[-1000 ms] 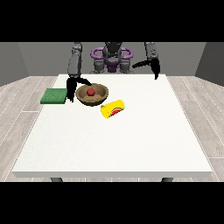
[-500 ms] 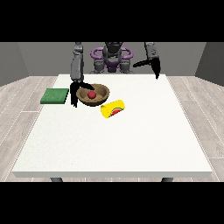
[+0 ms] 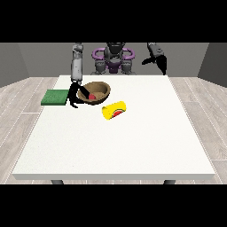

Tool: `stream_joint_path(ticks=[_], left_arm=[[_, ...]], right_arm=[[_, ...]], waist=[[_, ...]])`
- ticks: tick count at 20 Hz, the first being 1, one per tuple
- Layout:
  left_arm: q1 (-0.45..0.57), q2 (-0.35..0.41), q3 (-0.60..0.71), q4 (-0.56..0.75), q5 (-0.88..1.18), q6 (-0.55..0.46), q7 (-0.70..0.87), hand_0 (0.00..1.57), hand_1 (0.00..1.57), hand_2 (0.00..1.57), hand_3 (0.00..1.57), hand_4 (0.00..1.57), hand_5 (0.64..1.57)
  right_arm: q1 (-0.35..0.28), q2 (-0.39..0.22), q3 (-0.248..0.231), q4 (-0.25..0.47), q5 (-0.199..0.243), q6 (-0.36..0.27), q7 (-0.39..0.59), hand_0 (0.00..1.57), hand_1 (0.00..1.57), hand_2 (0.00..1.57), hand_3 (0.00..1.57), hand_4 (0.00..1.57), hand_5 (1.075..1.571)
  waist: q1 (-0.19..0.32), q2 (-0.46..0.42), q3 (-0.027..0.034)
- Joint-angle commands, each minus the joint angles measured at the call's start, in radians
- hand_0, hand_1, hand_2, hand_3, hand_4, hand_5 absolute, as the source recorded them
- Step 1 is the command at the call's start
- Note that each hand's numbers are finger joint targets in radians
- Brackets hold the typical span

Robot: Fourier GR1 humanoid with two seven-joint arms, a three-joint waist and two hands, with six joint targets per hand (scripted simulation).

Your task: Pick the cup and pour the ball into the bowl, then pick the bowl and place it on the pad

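Note:
A brown bowl (image 3: 101,91) stands on the white table (image 3: 133,142) at the back left, and a red ball (image 3: 92,95) lies inside it. The hand at the view's left (image 3: 73,97) is at the bowl's left rim, with its thumb and fingers curled over the rim. A yellow cup (image 3: 114,109) lies on its side just in front and to the right of the bowl. A green pad (image 3: 54,97) lies flat at the table's left edge, left of that hand. The hand at the view's right (image 3: 160,62) hangs above the back right corner, holding nothing.
The robot's torso (image 3: 113,57) stands behind the table's far edge. Wooden floor surrounds the table on both sides.
The hand at the view's left has lowered and closed in on the bowl's left rim. The bowl now appears tilted slightly. The cup has not moved, and the other hand has shifted slightly.

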Motion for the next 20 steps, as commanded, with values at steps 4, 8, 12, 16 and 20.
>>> stream_joint_path(ticks=[4, 8, 12, 16, 20], left_arm=[[0.039, 0.037, 0.081, 0.111, 0.062, -0.043, -0.019, 0.00, 0.00, 0.00, 0.00, 0.96, 1.423], [0.092, 0.069, 0.142, 0.208, 0.070, -0.035, -0.043, 0.00, 0.00, 0.00, 0.00, 0.99, 1.419], [0.160, 0.028, 0.129, 0.267, 0.039, 0.017, -0.067, 0.00, 0.00, 0.00, 0.00, 1.00, 1.404], [0.156, 0.054, 0.153, 0.209, 0.074, -0.019, -0.049, 0.00, 0.00, 0.00, 0.00, 1.00, 1.410], [0.177, 0.068, 0.157, 0.186, 0.073, -0.039, -0.058, 0.00, 0.00, 0.00, 0.00, 1.02, 1.431]], right_arm=[[-0.010, 0.002, 0.112, 0.048, 0.124, -0.129, 0.340, 1.57, 1.57, 1.57, 1.05, 0.86, 1.567], [-0.084, 0.004, 0.179, 0.000, 0.163, -0.094, 0.531, 1.57, 1.57, 1.57, 0.97, 0.82, 1.564], [-0.168, -0.049, 0.207, -0.047, 0.170, 0.006, 0.705, 1.57, 1.57, 1.57, 0.89, 0.81, 1.567], [-0.066, -0.095, 0.132, -0.075, 0.097, 0.072, 0.601, 1.57, 1.57, 1.57, 0.77, 0.79, 1.570], [-0.040, -0.161, 0.111, -0.103, 0.094, 0.120, 0.612, 1.57, 1.57, 1.57, 0.47, 0.83, 1.570]], waist=[[-0.041, -0.131, 0.0358], [-0.154, -0.243, 0.0380], [-0.230, -0.334, 0.0382], [-0.226, -0.276, 0.0398], [-0.219, -0.252, 0.0397]])
